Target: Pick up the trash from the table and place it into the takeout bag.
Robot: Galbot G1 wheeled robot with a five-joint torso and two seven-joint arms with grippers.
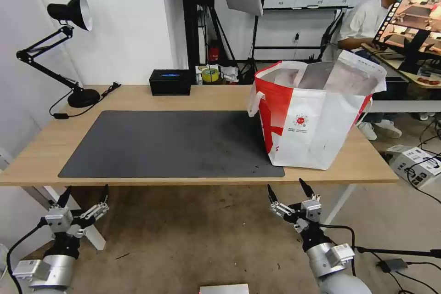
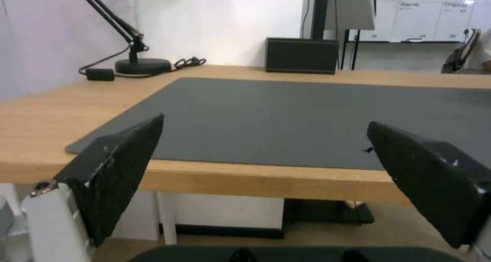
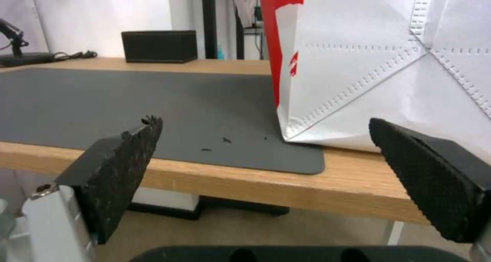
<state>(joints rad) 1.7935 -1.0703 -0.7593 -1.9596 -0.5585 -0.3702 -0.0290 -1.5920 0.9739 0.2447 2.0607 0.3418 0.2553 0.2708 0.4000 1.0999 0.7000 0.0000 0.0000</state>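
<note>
The table (image 1: 138, 96) carries a dark grey mat (image 1: 170, 142) with a bare surface. The trash is out of view. The white-and-red takeout bag (image 1: 312, 119) stands upright and open-topped on the table's right end, partly on the mat; its foil lining shows. My left gripper (image 1: 87, 189) hangs open just below the table's front edge at the left, facing the mat (image 2: 307, 101). My right gripper (image 1: 285, 184) is open too, below the front edge, in front of the bag (image 3: 389, 62). Both hold nothing.
A black desk lamp (image 1: 69, 46) stands at the back left and a black box (image 1: 170, 81) at the back middle. A few dark crumbs (image 3: 225, 140) lie on the mat near the bag. A white box (image 1: 415, 163) and cables sit on the floor to the right.
</note>
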